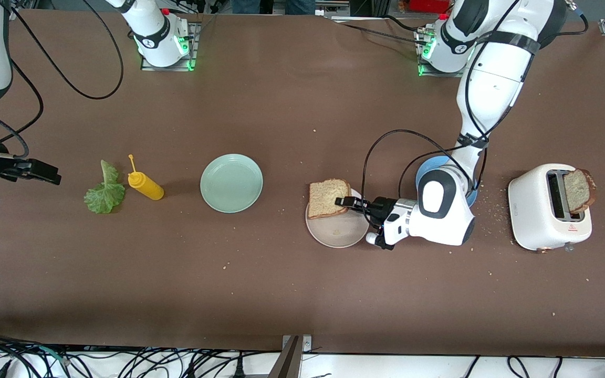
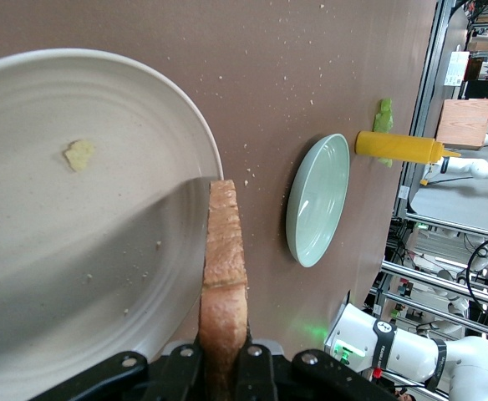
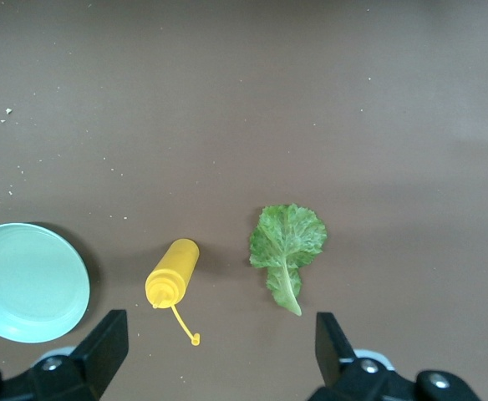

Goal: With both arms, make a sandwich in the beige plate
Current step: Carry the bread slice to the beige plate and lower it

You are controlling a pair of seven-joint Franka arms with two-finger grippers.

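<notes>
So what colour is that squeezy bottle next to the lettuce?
Yellow. The bottle shows best in the right wrist view, beside the lettuce.

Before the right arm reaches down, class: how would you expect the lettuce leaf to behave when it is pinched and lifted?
The lettuce leaf looks thin and ruffled, so it would probably droop from the end effector. Its pale rib may be firmer, a likelier place to pinch. It lies flat on the table, so it seems light and might slide if nudged.

White arms (image 1: 491, 89), black cables
</notes>
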